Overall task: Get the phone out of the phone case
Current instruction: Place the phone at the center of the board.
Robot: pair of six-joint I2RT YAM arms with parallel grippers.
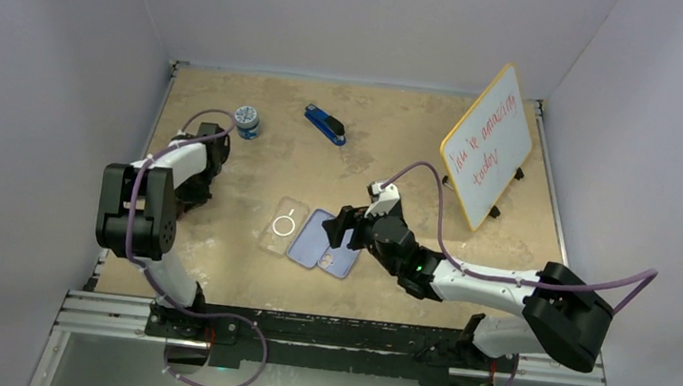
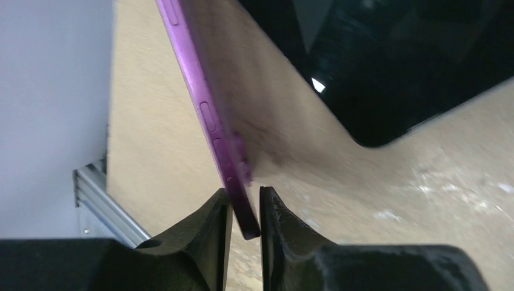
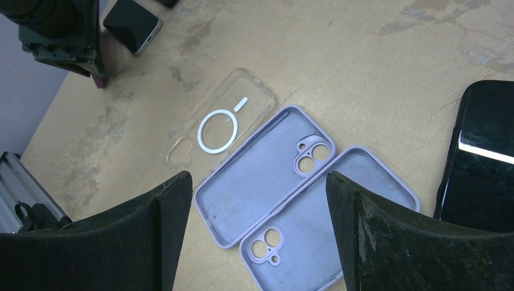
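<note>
My left hand (image 2: 245,209) is opening around one edge of the purple phone (image 2: 209,115), turned on edge at the left of the desk (image 2: 151,121); I can't tell if the purple is case or body. I'd judge it stiff, slick and fairly heavy, best peeled at a corner lip. My right hand (image 3: 253,182) hangs spread over two lilac cases (image 3: 260,173) and a clear case (image 3: 218,121), all empty.

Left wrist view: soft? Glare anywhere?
Left wrist: yes, the purple phone in the left gripper is blurred, too close; small glint on the black screen behind. Right wrist: lilac cases sharp, white glare streak on the black phone at right.
</note>
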